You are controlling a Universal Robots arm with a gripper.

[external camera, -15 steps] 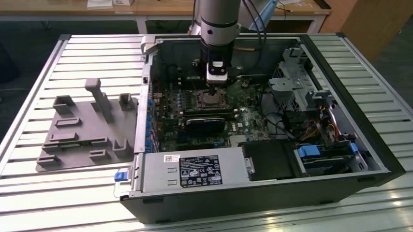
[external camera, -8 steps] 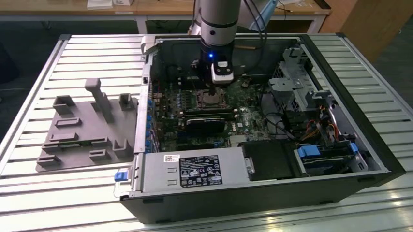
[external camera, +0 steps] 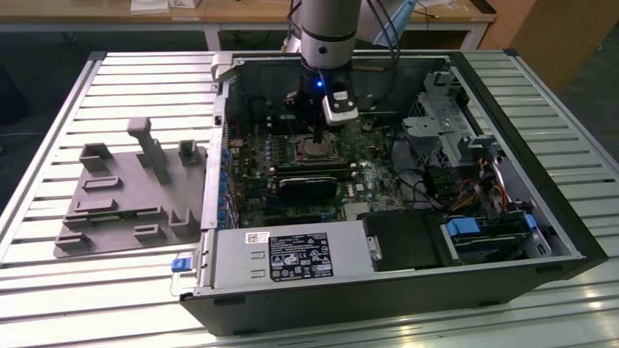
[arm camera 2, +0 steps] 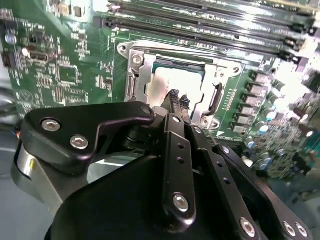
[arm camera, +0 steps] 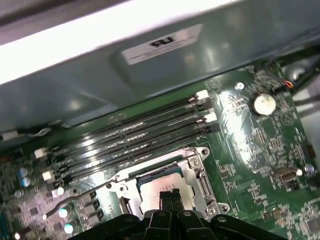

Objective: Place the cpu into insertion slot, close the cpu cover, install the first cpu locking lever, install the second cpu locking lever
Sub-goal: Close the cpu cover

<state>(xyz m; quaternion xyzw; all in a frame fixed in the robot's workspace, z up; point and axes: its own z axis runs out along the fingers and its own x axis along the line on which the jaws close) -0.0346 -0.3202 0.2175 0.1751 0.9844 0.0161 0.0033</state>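
Note:
The cpu (arm camera 2: 161, 82), a dull silver square, lies flat in the insertion slot (external camera: 314, 150) on the green board. The cpu cover (arm camera 2: 141, 70), a silver frame with a square window, lies down around the chip; both show again in the first wrist view, cpu (arm camera: 162, 184) and cover (arm camera: 194, 172). My gripper (arm camera 2: 178, 99) hangs straight over the chip with its black fingertips (arm camera: 166, 196) pressed together and nothing between them. In the exterior view the gripper (external camera: 317, 135) reaches down into the open case. A thin metal lever (arm camera: 75, 201) sticks out beside the socket.
Long black memory slots (arm camera: 135, 135) run next to the socket. A black rectangular block (external camera: 307, 185) sits nearer the camera than the socket, then the power supply (external camera: 290, 257). Drive bays and cables (external camera: 464, 167) fill the exterior view's right. A grey fixture (external camera: 126, 196) lies outside the case.

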